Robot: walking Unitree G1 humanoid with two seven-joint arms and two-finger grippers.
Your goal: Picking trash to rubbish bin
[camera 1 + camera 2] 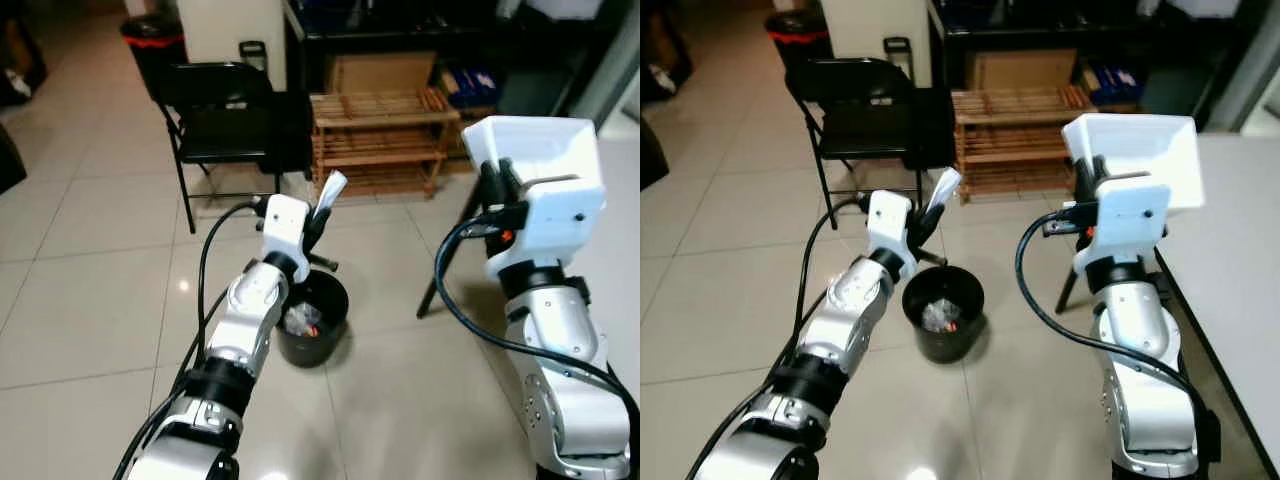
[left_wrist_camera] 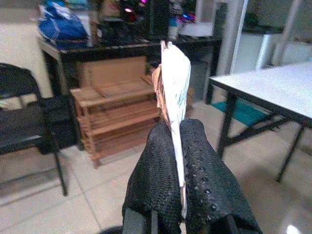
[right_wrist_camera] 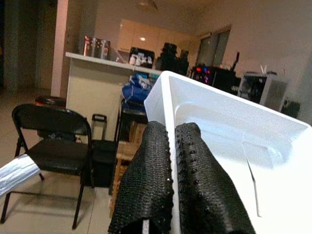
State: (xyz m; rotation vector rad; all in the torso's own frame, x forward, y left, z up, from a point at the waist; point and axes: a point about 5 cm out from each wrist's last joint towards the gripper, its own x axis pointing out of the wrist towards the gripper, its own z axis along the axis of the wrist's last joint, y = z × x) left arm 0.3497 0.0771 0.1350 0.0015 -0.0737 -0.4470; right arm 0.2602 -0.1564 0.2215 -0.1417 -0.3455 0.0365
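My left gripper (image 1: 322,214) is raised above the floor and shut on a flat silvery-white wrapper (image 1: 331,187), which sticks up between the black fingers (image 2: 161,161) as a thin white sheet (image 2: 175,83). Just below and behind that gripper stands a small black rubbish bin (image 1: 312,318) with crumpled trash inside. My right gripper (image 1: 497,185) is held up at the right, shut on the rim of a white foam tray (image 1: 535,150); the tray (image 3: 229,141) and the closed fingers (image 3: 156,180) are seen close up in the right wrist view.
A black folding chair (image 1: 225,115) and a low wooden slatted rack (image 1: 380,135) stand behind the bin. A red-lined dark bin (image 1: 150,45) sits far left at the back. A white table (image 1: 1240,260) with black legs lies to my right. Tiled floor (image 1: 90,290) spreads to the left.
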